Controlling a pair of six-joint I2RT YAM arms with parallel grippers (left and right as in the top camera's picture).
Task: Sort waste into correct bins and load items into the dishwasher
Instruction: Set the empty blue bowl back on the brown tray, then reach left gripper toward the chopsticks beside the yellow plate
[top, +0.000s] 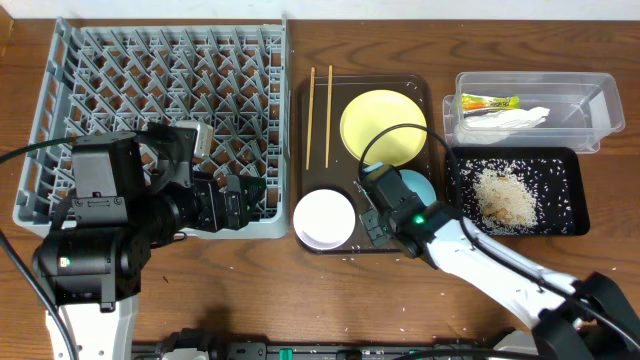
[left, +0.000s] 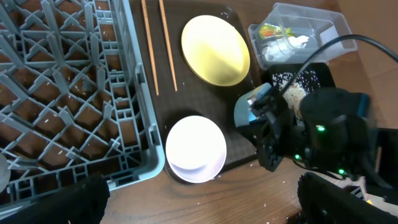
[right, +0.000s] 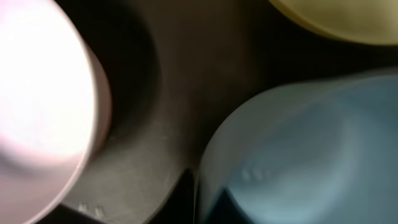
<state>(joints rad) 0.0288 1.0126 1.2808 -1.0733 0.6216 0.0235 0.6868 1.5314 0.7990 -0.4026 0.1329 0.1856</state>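
My right gripper (top: 392, 195) is down on the dark brown serving tray. Its fingertips (right: 202, 202) sit either side of the near rim of the light blue bowl (right: 311, 143), shut on it. The bowl (top: 422, 185) is partly hidden under that gripper. The white bowl (top: 323, 218) stands just left of it. The yellow plate (top: 385, 125) and the two chopsticks (top: 320, 110) lie further back. My left gripper (left: 199, 208) is open and empty, hovering by the front right corner of the grey dish rack (top: 100, 60). No small white cup shows.
The brown serving tray (top: 305, 150) lies between the rack and the bins. The clear tub (top: 590, 100) holds the napkin (top: 515, 120) and the wrapper (top: 490, 101). The black tray (top: 560, 165) holds rice scraps (top: 505, 198). Loose grains dot the wood.
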